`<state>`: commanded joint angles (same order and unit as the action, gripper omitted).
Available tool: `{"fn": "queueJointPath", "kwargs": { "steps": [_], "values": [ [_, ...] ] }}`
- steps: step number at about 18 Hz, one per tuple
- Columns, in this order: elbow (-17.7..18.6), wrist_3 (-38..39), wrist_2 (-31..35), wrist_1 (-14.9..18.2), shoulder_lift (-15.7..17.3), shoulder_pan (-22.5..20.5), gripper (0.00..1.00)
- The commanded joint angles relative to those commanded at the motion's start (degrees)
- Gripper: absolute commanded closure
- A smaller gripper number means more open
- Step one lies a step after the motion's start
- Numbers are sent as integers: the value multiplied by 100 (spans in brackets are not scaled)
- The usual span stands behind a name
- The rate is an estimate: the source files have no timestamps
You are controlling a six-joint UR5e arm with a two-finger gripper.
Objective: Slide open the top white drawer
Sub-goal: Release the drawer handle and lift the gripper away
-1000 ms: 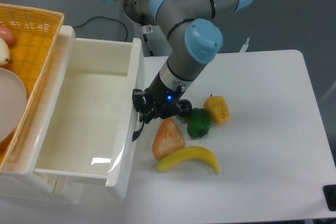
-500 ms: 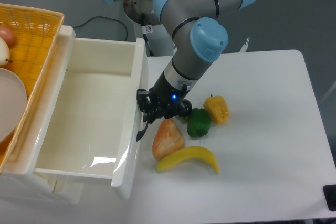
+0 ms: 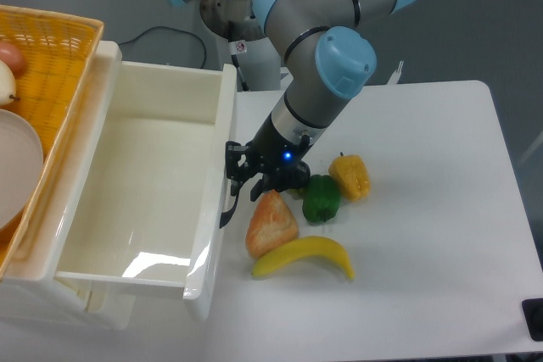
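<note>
- Honestly, the black two-finger gripper looks clamped on the curved black handle of the glossy white plastic top drawer.
- The orange-pink wedge fruit, at the gripper's five o'clock, sits close; further sliding could bump it.

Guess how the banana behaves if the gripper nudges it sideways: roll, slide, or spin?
The banana lies on its curved side on the smooth white table, so it likely slides and pivots rather than rolls. It looks like a glossy plastic toy, probably light and rigid. It seems to touch the orange fruit piece, which may shift too.
</note>
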<state>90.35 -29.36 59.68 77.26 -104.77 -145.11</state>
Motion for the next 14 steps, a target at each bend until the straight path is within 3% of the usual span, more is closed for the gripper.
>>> {"fn": "queueJointPath", "kwargs": {
  "steps": [4, 10, 11, 12, 13, 14],
  "values": [
    [-70, -79, -62, 0, 0, -105, 58],
    [-132, -456, -9, -17, 35, -430, 39],
    [-132, -561, 0, -18, 44, -492, 35],
    [-167, -684, 17, -26, 44, -553, 25],
    [-176, -842, 26, -35, 44, -632, 6],
    [-193, -992, 35, -35, 35, -720, 0]
  ]
}}
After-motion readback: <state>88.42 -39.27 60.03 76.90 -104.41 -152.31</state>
